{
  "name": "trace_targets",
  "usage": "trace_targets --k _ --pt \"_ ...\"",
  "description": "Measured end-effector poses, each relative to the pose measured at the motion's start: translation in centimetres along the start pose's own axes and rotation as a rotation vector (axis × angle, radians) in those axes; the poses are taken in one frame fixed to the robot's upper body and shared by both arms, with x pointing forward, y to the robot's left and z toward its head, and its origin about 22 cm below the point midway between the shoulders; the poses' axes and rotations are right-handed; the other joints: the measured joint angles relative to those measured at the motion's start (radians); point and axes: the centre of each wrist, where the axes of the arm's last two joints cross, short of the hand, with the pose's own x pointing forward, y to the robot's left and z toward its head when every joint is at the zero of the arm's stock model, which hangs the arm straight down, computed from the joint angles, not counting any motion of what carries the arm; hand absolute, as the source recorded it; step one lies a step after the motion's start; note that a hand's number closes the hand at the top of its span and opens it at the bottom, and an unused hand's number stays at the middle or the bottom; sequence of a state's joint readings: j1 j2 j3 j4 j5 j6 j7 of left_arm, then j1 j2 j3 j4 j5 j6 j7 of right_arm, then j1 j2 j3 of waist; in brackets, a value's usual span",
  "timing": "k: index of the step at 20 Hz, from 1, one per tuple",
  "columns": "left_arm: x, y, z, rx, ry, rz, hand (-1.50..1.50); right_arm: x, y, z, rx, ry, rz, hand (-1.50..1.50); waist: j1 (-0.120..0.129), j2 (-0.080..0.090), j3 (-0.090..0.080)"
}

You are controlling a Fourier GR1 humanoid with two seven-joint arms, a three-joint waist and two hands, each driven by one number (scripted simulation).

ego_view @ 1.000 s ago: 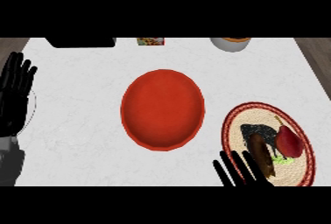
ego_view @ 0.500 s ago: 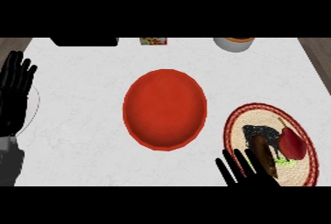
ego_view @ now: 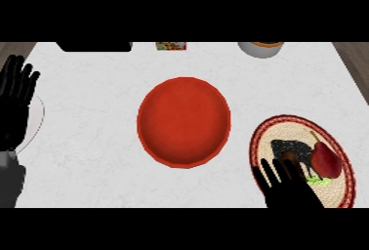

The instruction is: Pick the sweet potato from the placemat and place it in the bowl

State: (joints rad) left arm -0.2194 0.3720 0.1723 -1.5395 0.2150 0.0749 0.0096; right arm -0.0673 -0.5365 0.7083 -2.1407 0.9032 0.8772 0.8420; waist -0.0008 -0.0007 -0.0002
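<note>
Right hand (ego_view: 292, 195) over placemat's (ego_view: 344, 193) near edge, fingers (ego_view: 276, 172) straight, apart, holding nothing. Sweet potato (ego_view: 326, 158) lay on placemat just beyond fingertips. Red bowl (ego_view: 184, 121) left of fingers on counter (ego_view: 93, 97). Left hand (ego_view: 14, 105) rested open at left edge.

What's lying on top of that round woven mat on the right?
On the placemat lies a brown sweet potato on a black patch, with a dark red pear beside it and a green bit below. The right hand covers the mat's lower left part.
</note>
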Motion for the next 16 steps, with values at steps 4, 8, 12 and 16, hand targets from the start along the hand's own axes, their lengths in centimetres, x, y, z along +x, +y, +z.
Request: trace_targets --k 4,8,12,16 --pt "-0.8 -0.2 -0.5 0.001 0.001 -0.002 0.0 -1.0 0.7 -1.6 0.014 0.049 0.009 -1.5 -0.001 0.001 0.0" --pt "-0.9 -0.3 -0.6 -0.005 0.0 0.0 0.0 -2.2 1.6 -2.4 0.014 0.059 0.005 -1.5 -0.001 0.0 0.0" --pt "-1.3 -0.8 0.0 -0.006 0.004 -0.001 0.0 -2.7 2.4 -3.5 0.004 0.05 -0.006 -1.5 0.0 0.0 0.0" --pt "-1.0 -0.5 -0.7 -0.003 0.002 -0.002 0.0 -3.3 3.1 -4.3 -0.002 0.017 -0.01 -1.5 -0.001 0.001 0.0"
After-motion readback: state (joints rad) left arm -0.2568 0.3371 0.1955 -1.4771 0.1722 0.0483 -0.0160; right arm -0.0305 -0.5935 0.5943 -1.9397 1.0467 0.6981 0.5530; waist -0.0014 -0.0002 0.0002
